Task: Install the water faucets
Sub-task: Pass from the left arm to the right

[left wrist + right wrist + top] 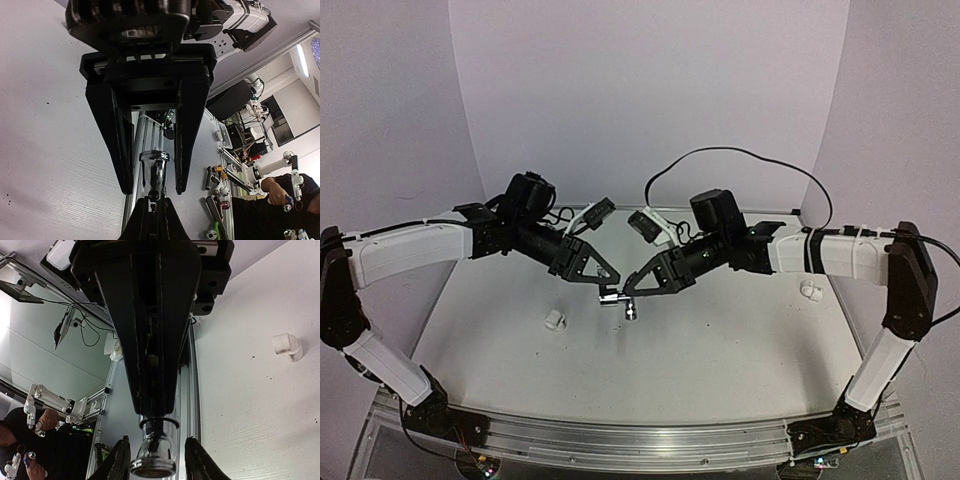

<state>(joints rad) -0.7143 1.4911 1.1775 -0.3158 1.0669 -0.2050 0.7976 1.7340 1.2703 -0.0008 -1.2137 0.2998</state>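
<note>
One of the water faucets, the shiny silver one (624, 301), hangs above the middle of the table between my two grippers. My left gripper (608, 289) comes in from the left and is shut on its narrow stem. In the left wrist view this gripper (155, 205) pinches the stem just below the faucet's body (155, 172). Coming from the right, my right gripper (632, 287) faces it. In the right wrist view its open fingers (156, 450) straddle the faucet's wide round end (155, 457), the left fingertip (120, 452) close to the rim.
One small white pipe fitting (553, 320) lies on the table left of centre, also seen as a white fitting (287, 346) in the right wrist view, another at the right edge. An aluminium rail (640, 435) runs along the near edge.
</note>
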